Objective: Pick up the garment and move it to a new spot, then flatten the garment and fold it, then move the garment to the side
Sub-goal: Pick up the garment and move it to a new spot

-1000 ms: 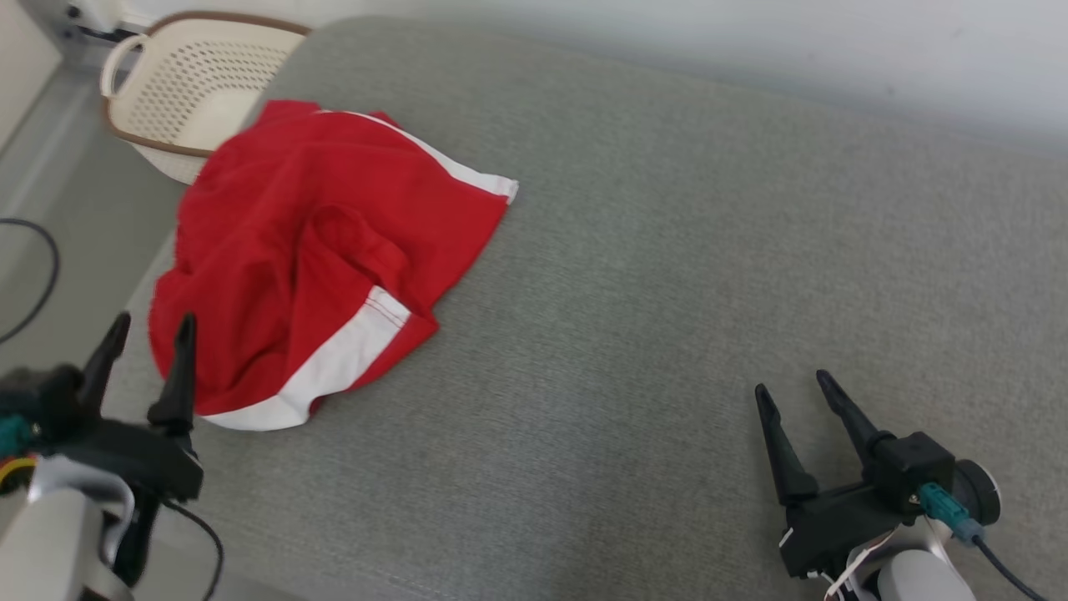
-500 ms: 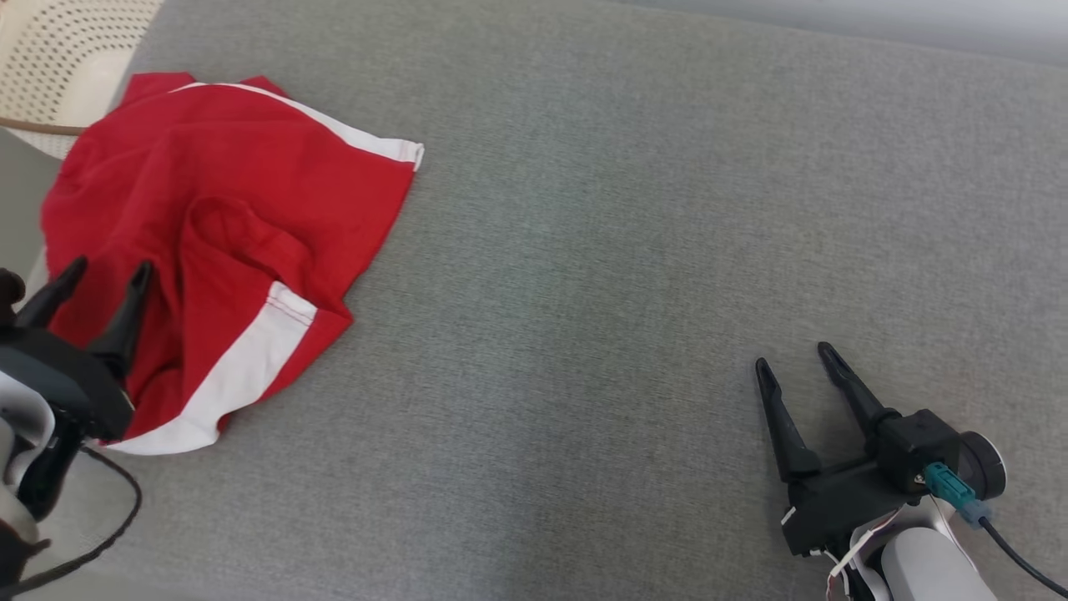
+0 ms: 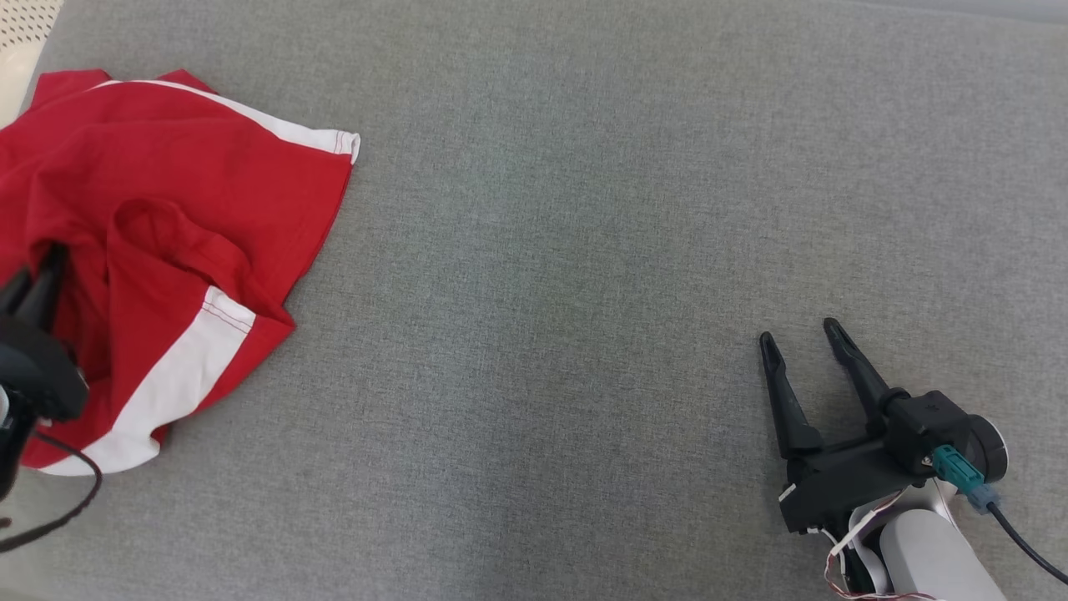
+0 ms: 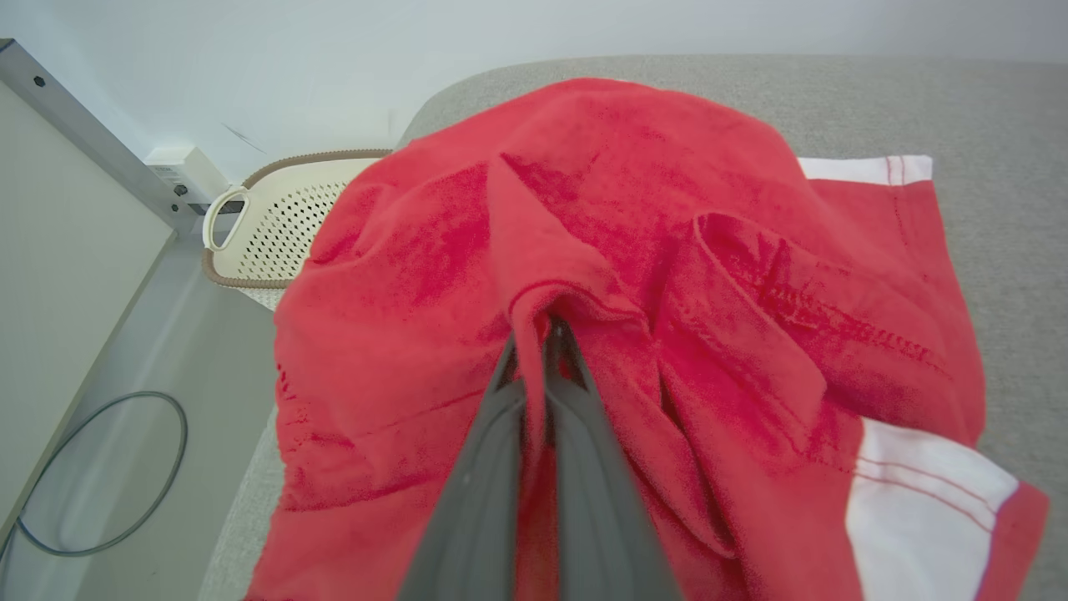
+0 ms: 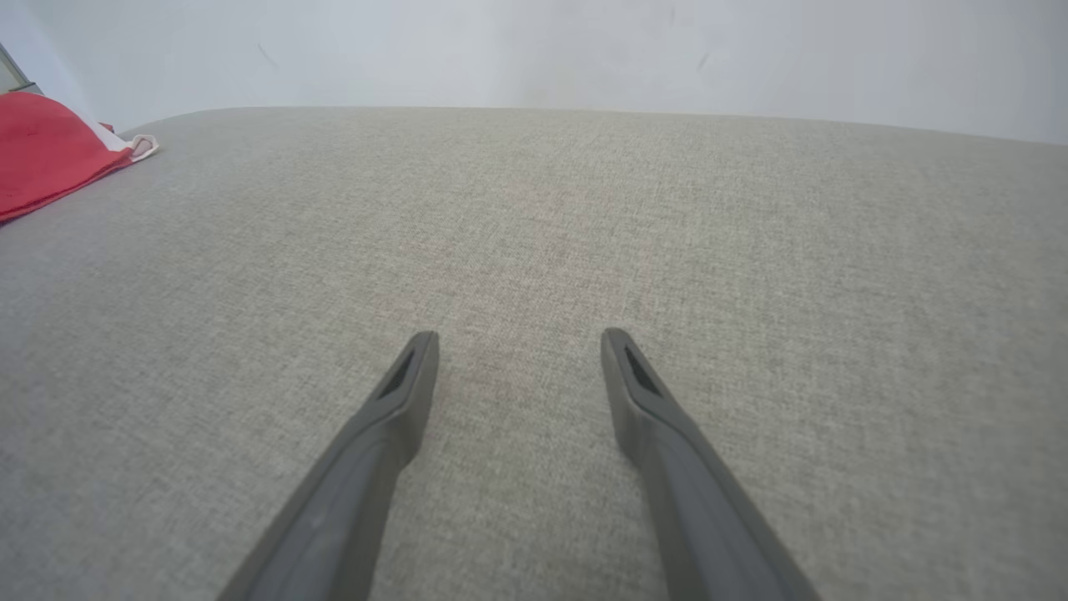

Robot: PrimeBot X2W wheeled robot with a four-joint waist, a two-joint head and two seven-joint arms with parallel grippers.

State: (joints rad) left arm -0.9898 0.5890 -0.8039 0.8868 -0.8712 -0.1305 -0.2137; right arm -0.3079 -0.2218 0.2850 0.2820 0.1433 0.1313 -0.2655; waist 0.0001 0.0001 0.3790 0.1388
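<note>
The red garment (image 3: 167, 217) with white bands lies crumpled at the far left of the grey fabric-covered table (image 3: 584, 250), close to its left edge. My left jaws are closed on a raised fold of red cloth near the middle of the heap. In the left wrist view the two dark fingers (image 4: 484, 467) meet at their tips with a ridge of cloth pinched between them, and the garment (image 4: 667, 209) bunches up around that spot. The head view tells less: there the left fingers (image 3: 37, 284) sit at the picture's left edge over the cloth, and the pinch itself cannot be made out.

The left wrist view also gives the perforated cream basket (image 4: 275, 225) beyond the garment, off the table's end, on a pale floor (image 4: 167, 334) where a dark cable (image 4: 183, 438) lies looped. The head view catches just a corner of that basket (image 3: 21, 33) at its top left.

My right jaws are open and hold nothing, well apart from the garment, low on the table's right side in the head view, fingers (image 3: 784, 409) spread. In the right wrist view those fingers (image 5: 392, 417) part over bare grey fabric, with the garment (image 5: 42, 150) a small red patch at the far left below a white wall (image 5: 534, 50).
</note>
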